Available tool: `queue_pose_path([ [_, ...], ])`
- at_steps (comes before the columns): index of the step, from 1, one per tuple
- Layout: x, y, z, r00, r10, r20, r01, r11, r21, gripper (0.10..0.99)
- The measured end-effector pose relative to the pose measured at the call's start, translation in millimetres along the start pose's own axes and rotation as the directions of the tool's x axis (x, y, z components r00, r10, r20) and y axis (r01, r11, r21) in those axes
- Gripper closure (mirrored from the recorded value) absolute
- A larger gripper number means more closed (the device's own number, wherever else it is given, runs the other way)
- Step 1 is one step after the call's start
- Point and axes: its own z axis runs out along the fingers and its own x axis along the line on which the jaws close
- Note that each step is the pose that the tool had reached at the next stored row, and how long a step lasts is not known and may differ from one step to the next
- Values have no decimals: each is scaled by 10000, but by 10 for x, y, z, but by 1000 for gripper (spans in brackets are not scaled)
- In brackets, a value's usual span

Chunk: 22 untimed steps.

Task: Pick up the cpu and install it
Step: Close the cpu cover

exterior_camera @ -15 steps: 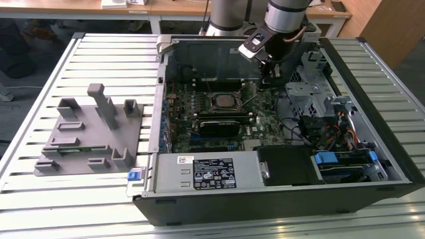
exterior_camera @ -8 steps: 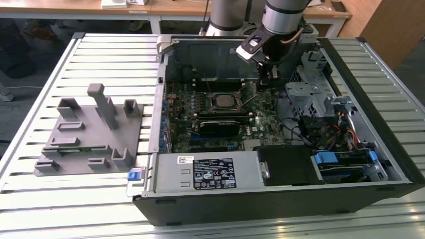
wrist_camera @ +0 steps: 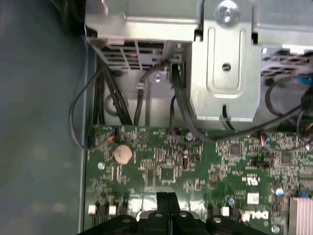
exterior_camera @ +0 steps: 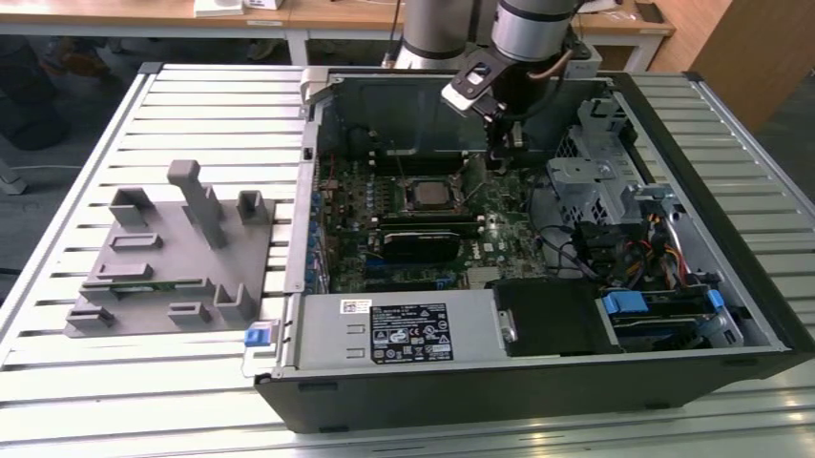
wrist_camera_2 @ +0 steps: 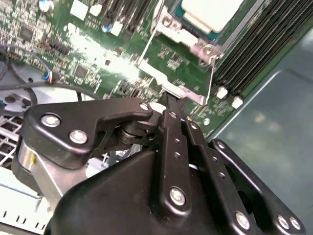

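Cpu point(wrist_camera_2: 212, 12) first: you can see its pale metal top lying flat inside the socket frame point(wrist_camera_2: 193, 46) in the second wrist view, so it appears to be seated on the motherboard point(wrist_camera: 161, 166) rather than carried. The pincer point(wrist_camera_2: 170, 100) is pressed together with nothing between its fingers; both wrist views show the two black fingers point(wrist_camera: 164, 198) meeting along a thin seam. Closed like that it forms one narrow tip, which suits poking at the socket's metal hardware better than gripping, and its tip lies just beside the shiny edge of the frame, apart from the cpu itself. Whether it touches that metal you cannot tell. In the exterior view the arm reaches down into the open computer case point(exterior_camera: 713, 191), the pincer point(exterior_camera: 501, 157) low over the board, near the socket point(exterior_camera: 430, 197) on the exterior view's right of it. The grey fixture point(exterior_camera: 178, 253) stands on the table point(exterior_camera: 191, 105), well apart from the work.
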Motion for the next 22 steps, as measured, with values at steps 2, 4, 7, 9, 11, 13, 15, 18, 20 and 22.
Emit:
queue_pose_path([
  [2,1,-69,-3,10000,1,1,-1,10000,0,980],
  [4,2,-154,-3,10000,1,-2,-1,10000,0,980],
  [7,4,-246,0,10000,2,-3,-2,10000,0,980],
  [9,4,-264,3,10000,2,-1,-2,10000,1,980],
  [11,4,-269,7,10000,1,-1,-1,10000,1,980],
  [13,4,-271,11,10000,0,-2,0,10000,2,980],
  [15,5,-275,14,10000,2,-1,-2,10000,3,980],
  [18,5,-279,18,10000,0,-2,0,10000,3,980],
  [20,5,-285,20,10000,1,-2,-1,10000,3,980],
  [22,5,-292,22,10000,0,-2,0,10000,3,980],
])
